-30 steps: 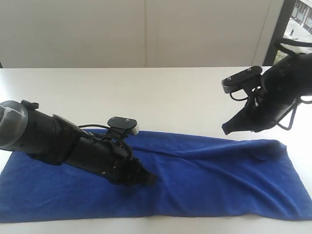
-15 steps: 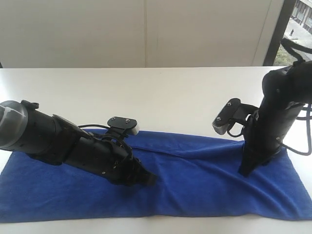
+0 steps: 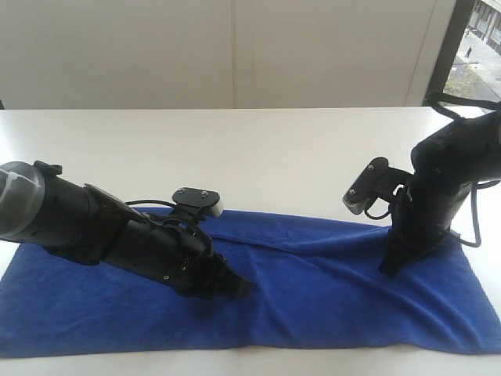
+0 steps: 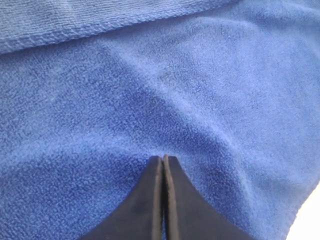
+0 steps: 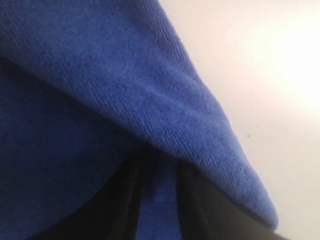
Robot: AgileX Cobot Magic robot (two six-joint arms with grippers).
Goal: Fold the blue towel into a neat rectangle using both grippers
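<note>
The blue towel lies in a long band across the table's front, with a folded layer along its far edge. My left gripper is shut, its tips pressed onto the towel's middle with a bit of the cloth between them. My right gripper points steeply down onto the cloth near the right end. In the right wrist view its jaws stand apart with blue cloth showing in the gap. A fold of the towel covers their tips.
The white table stretches behind the towel to a pale wall. Bare tabletop shows just beyond the towel's edge by the right gripper. A dark window frame stands at the back right.
The right arm swung down from above the table onto the towel's right part, and its jaws parted. Over the last half second it shifted only slightly. The left arm stayed still.
</note>
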